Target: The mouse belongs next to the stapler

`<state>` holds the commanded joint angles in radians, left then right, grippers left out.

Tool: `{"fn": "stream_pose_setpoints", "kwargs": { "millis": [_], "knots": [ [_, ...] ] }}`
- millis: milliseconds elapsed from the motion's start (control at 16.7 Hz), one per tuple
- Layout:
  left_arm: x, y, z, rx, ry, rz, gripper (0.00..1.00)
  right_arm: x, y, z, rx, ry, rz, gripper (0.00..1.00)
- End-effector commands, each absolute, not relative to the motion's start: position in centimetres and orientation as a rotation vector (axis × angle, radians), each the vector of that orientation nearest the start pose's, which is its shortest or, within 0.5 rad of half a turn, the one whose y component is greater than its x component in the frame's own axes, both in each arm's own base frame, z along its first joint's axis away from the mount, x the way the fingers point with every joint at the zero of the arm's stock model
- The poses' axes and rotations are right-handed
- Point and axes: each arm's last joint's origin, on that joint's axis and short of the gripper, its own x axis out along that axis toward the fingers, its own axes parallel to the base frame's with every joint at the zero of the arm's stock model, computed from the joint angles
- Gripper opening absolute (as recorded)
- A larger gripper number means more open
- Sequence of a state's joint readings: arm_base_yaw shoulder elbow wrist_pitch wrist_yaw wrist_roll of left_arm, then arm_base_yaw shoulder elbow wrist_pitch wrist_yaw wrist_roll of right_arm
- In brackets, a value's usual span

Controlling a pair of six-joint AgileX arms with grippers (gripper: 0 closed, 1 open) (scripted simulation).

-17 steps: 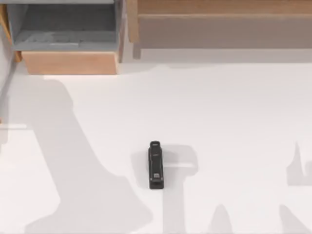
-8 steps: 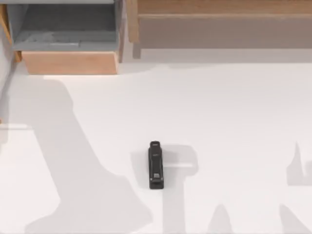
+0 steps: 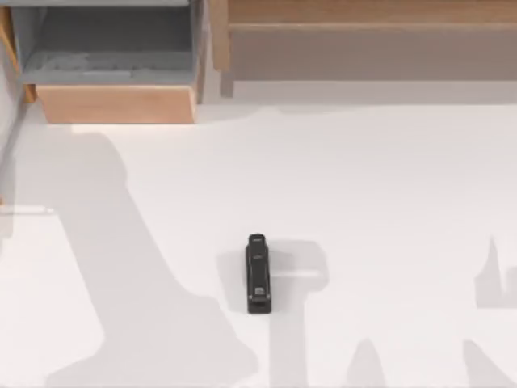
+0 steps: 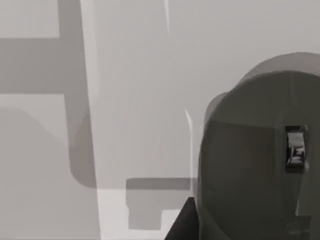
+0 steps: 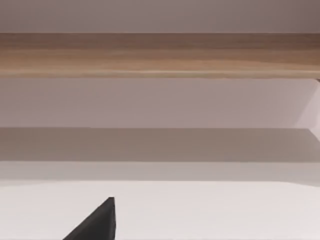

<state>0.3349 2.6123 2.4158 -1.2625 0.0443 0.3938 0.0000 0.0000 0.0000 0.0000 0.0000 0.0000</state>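
The stapler (image 3: 258, 273), a narrow black bar with a small pale mark near its front end, lies lengthwise on the white table (image 3: 388, 186) at the centre front. The mouse (image 4: 250, 165), a rounded dark grey-olive body with a small scroll wheel, sits very close to the camera in the left wrist view. My left gripper (image 4: 235, 232) holds it, with one black fingertip (image 4: 182, 222) against its side. In the right wrist view one black fingertip (image 5: 97, 222) of my right gripper points at the back of the table.
A wooden drawer box (image 3: 117, 103) with a grey inside stands open at the back left. A long wooden shelf (image 3: 363, 12) runs along the back, and the same shelf (image 5: 160, 55) faces the right wrist. Arm shadows fall across the table's left and front.
The left arm's shadow on the table has shifted slightly to the right. The stapler has not moved.
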Motion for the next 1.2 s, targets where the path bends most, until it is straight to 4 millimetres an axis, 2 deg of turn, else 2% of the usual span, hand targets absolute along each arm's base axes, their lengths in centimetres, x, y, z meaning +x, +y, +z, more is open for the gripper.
{"fn": "stream_pose_setpoints", "kwargs": {
  "millis": [360, 600, 720, 900, 1200],
  "knots": [
    [46.9, 16.8, 20.6, -0.043, 1.402, 0.088, 0.0, 10.6, -0.1, 16.0, 0.0, 0.0, 0.0, 1.0],
    [46.2, 13.7, 24.8, -0.097, 1.338, 0.166, 0.0, 10.6, -0.1, 16.0, 0.0, 0.0, 0.0, 1.0],
    [46.2, 10.9, 26.1, -0.12, 1.32, 0.184, 0.0, 10.6, -0.1, 16.0, 0.0, 0.0, 0.0, 1.0],
    [46.2, 5.6, 26.9, -0.146, 1.311, 0.187, 0.0, 10.6, -0.1, 16.0, 0.0, 0.0, 0.0, 1.0],
    [45.5, -5.7, 26.5, -0.16, 1.322, 0.147, 0.0, 10.6, -0.1, 16.0, 0.0, 0.0, 0.0, 1.0]
  ]
}}
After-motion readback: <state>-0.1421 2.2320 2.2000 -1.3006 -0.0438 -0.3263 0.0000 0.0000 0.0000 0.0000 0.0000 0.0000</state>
